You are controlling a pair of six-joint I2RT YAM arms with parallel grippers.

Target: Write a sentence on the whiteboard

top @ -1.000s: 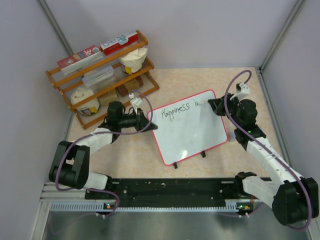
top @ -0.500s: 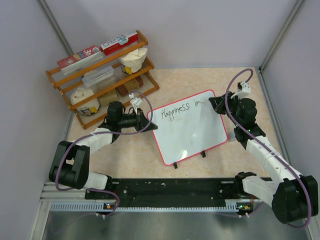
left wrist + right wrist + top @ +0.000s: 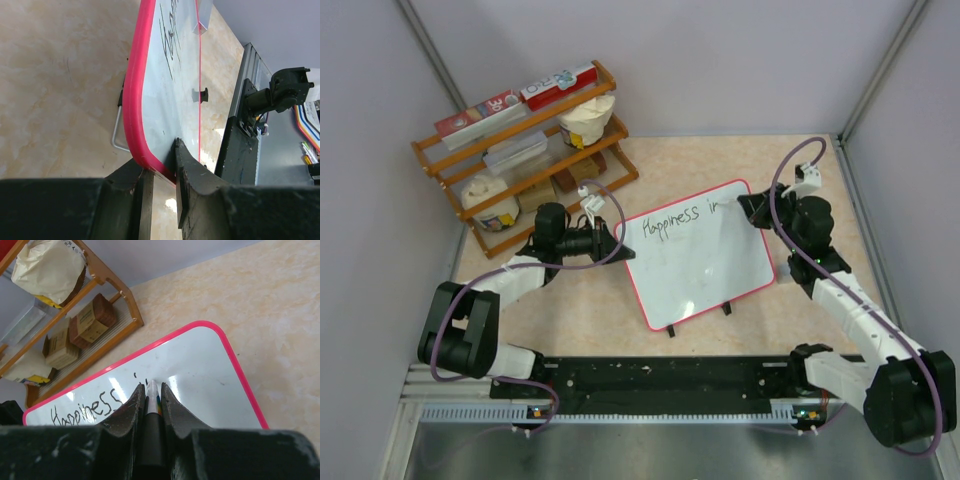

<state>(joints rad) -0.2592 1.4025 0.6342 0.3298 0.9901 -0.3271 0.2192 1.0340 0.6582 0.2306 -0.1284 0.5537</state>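
Pale grey walls [image 3: 720, 60], beige marbled tabletop [image 3: 590, 310], wooden rack [image 3: 525, 150] at far left

The left arm [image 3: 508, 276], black-and-white and six-jointed, is folded sharply at its elbow, and its forearm reaches rightward. The black two-finger left claw [image 3: 160, 159] is closed across the red-rimmed edge of the glossy white whiteboard [image 3: 167, 90]. One finger lies on the white face and the other sits under the rim. The right arm [image 3: 850, 310], of the same build, extends forward and inward. The right claw [image 3: 151, 389] has both fingers clamped on a white-tipped black marker pen [image 3: 152, 415].
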